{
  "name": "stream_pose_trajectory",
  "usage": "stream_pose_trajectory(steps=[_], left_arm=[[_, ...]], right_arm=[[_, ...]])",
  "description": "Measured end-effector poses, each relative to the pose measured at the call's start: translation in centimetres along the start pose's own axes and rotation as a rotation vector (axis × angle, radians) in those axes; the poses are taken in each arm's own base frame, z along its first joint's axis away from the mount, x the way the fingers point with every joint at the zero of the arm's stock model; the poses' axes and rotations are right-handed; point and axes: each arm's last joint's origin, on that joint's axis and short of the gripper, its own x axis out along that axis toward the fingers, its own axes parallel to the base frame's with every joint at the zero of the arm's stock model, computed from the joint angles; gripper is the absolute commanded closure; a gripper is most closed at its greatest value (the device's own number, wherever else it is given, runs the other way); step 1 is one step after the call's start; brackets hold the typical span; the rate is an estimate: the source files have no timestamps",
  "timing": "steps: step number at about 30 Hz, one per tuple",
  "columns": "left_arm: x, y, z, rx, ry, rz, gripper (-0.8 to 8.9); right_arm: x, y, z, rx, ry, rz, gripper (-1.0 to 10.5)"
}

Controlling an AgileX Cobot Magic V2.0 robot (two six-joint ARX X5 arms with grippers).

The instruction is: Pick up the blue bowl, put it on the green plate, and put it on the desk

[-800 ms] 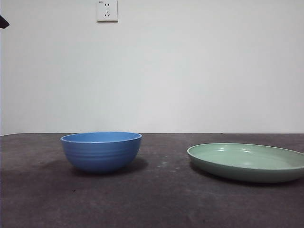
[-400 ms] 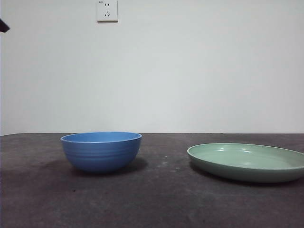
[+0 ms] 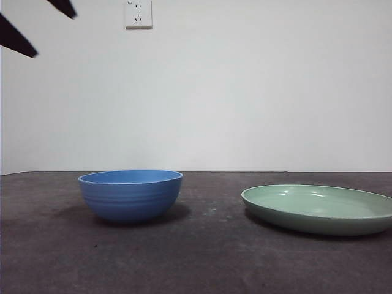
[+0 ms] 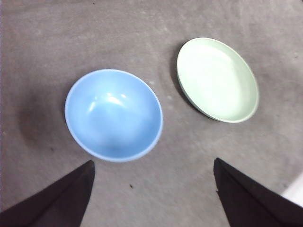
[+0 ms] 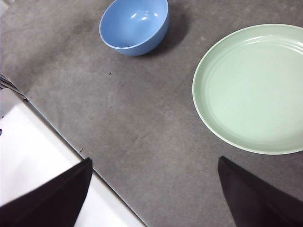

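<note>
The blue bowl [image 3: 130, 195] stands upright and empty on the desk [image 3: 202, 257], left of centre. The green plate [image 3: 318, 209] lies to its right, apart from it and empty. My left gripper [image 3: 55, 35] is open, its two black tips showing at the top left corner, high above and to the left of the bowl. In the left wrist view the open gripper [image 4: 152, 163] looks down on the bowl [image 4: 113, 115] and the plate [image 4: 218, 79]. My right gripper [image 5: 154, 161] is open and empty, high over the desk, with the plate [image 5: 251, 87] and the bowl [image 5: 134, 24] in its view.
A white wall with a socket [image 3: 138, 13] stands behind the desk. The right wrist view shows the desk's edge and a white surface [image 5: 28, 137] beside it. A white patch [image 4: 296, 194] also shows at the corner of the left wrist view.
The black tips at the front view's top left corner have come further into view, down and to the right. The bowl and the plate have not moved.
</note>
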Motion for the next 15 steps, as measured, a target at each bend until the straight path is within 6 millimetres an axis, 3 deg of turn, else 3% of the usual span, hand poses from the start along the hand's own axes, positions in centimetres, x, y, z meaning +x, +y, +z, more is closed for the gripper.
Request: stream_pose_trajectory(steps=[8, 15], left_arm=[[5.2, 1.1, 3.6, 0.007, 0.106, 0.161, 4.1], [11.3, 3.5, 3.3, -0.026, 0.272, 0.223, 4.1]], right_arm=[[0.0, 0.0, 0.0, -0.001, -0.001, 0.0, 5.2], [0.0, 0.0, 0.0, -0.001, -0.001, 0.0, 5.2]])
